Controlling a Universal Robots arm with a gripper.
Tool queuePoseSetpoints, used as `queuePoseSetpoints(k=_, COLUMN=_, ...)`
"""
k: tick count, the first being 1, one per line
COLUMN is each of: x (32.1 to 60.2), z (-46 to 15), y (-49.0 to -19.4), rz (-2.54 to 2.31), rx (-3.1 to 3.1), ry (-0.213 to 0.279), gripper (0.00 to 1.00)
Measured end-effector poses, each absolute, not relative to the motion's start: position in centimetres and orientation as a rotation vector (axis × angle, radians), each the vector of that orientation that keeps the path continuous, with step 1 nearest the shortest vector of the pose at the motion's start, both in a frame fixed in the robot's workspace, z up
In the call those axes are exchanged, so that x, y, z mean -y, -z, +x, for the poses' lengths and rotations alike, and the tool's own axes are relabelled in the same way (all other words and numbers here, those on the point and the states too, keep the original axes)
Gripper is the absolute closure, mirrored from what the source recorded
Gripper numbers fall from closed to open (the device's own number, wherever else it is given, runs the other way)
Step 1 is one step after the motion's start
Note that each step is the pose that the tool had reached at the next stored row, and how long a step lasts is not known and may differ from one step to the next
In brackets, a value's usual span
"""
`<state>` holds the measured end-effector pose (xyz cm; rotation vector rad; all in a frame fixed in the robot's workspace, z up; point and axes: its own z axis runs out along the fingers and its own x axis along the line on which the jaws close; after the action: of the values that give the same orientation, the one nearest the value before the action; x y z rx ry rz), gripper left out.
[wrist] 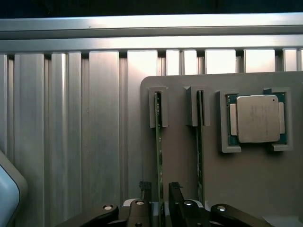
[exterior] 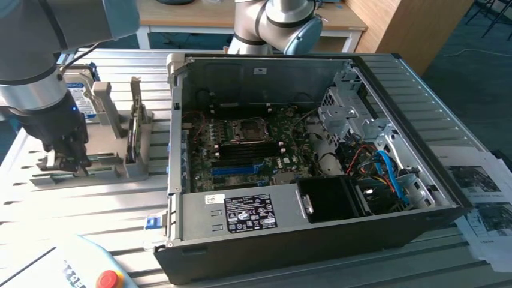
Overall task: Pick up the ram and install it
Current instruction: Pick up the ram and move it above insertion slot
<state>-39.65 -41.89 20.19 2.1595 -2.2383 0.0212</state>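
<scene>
- At the exterior view's left, the gripper [exterior: 68,161] hangs over the grey holder [exterior: 104,171] on the slatted tabletop [exterior: 88,204], beside the open computer case [exterior: 240,246].
- Wrist view: jaws stand apart, one finger [wrist: 176,194] on each side of the ram [wrist: 159,151]. A gap shows on both sides; nothing clamped.
- Ram stands on edge in its holder slot, not yet lifted.
- Second stick [wrist: 200,142] sits in the neighbouring slot; processor [wrist: 257,118] lies in a recess just beside it.

You can't see one end of the ram [wrist: 159,151]: gripper [wrist: 160,187] covers it. Arm [exterior: 32,72] hides part of the hard drive [exterior: 83,96], exterior view's upper left.
</scene>
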Motion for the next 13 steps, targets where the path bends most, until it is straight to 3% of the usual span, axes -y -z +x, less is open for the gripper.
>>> queuePoseSetpoints(k=13, x=41.71, z=-39.50, y=-20.20, rz=2.159, rx=2.238, ry=-0.021, gripper=0.72)
